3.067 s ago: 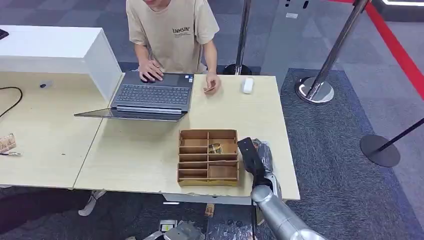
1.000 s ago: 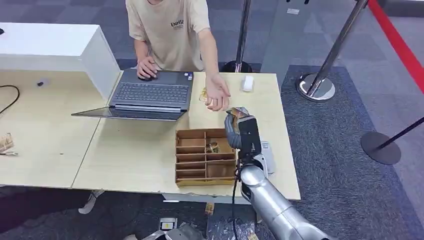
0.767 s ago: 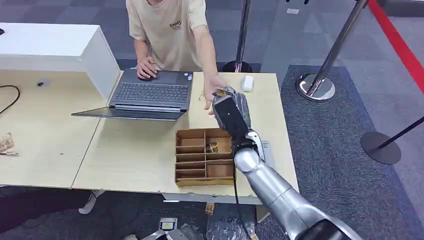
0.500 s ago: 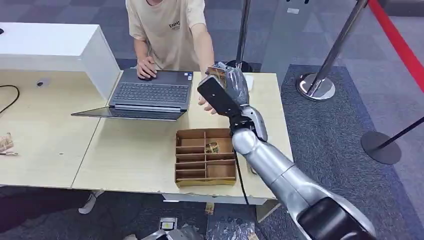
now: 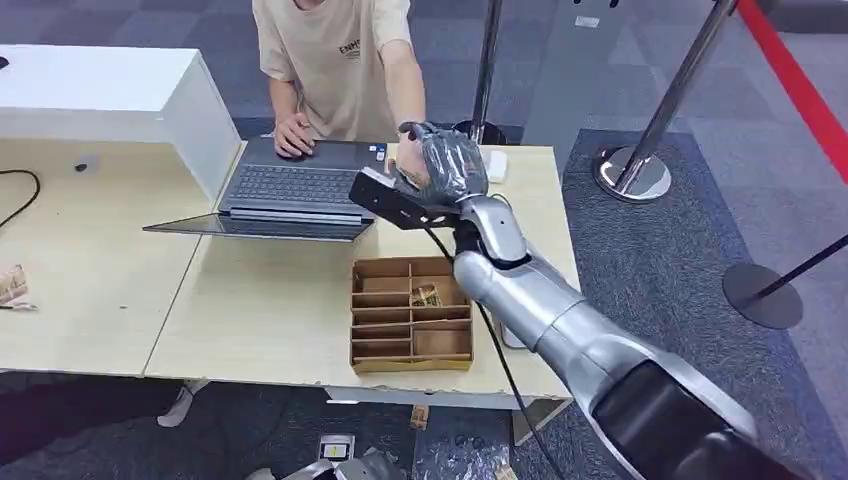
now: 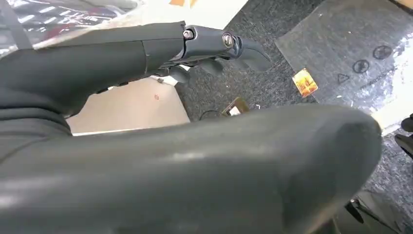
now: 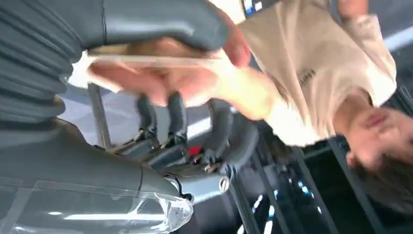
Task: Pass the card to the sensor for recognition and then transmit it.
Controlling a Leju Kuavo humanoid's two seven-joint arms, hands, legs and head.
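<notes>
Hand-over stage, judged late: right hand (image 5: 445, 165) raised beyond the wooden tray (image 5: 412, 314), thumb clamping the card (image 7: 146, 61) against a person's hand (image 7: 195, 80); release outstanding.

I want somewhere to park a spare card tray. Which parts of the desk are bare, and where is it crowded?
Bare wood lies on the table between the laptop and the wooden organizer, and on the left desk beside the white box. It is crowded behind the organizer, where the right hand meets the person's hand.
</notes>
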